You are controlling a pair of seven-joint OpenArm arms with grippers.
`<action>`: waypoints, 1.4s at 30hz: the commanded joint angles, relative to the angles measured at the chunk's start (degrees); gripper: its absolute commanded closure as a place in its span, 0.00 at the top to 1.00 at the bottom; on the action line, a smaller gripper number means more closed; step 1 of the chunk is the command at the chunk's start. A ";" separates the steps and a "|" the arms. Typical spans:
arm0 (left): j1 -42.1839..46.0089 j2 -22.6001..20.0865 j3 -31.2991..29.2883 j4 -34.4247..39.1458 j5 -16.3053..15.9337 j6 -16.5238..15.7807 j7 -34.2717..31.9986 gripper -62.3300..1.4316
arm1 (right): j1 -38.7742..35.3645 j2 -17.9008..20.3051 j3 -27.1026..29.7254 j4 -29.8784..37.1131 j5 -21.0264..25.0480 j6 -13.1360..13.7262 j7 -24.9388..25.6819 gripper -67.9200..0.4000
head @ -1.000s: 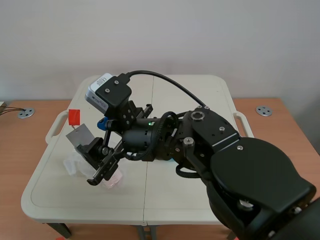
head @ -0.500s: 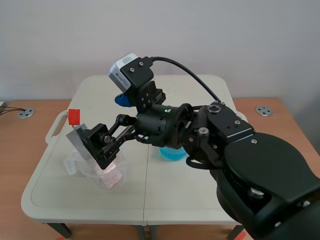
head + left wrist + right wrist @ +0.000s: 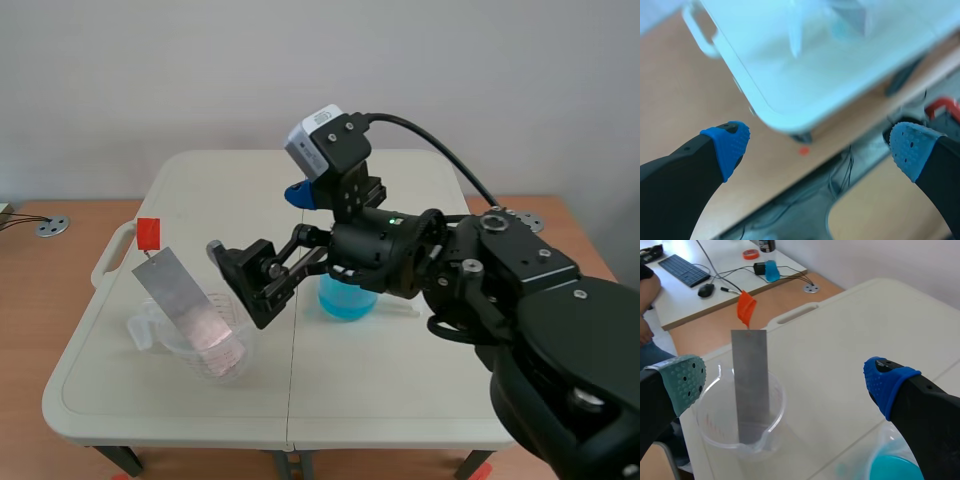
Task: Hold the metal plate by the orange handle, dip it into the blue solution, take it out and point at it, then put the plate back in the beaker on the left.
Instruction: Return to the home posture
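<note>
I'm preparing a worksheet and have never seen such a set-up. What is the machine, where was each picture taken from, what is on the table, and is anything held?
This is a robot with two black arms, each ending in a two-fingered gripper. The wide picture is taken from between the arms, looking across the white table. The other two come from cameras on the wrists, looking past each gripper's own padded fingers. On the table stand a clear beaker and a beaker of blue solution. A metal plate with an orange handle leans in the clear beaker. The right gripper is open beside the plate, holding nothing. The left gripper is also open, out past the table's edge.
</note>
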 commanded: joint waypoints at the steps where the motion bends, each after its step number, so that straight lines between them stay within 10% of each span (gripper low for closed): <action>1: -2.54 0.26 -0.04 0.68 -1.49 -0.02 -1.03 0.97 | -0.52 1.16 1.01 3.80 0.81 -0.13 0.87 0.98; 21: -21.90 0.20 8.35 0.68 -3.96 -0.44 0.70 0.97 | -22.67 12.72 14.47 23.96 6.05 -0.15 1.05 0.98; 42: -32.39 -2.75 23.12 0.74 -3.98 0.07 0.72 0.97 | -37.59 13.09 25.86 30.08 7.06 1.44 2.43 0.98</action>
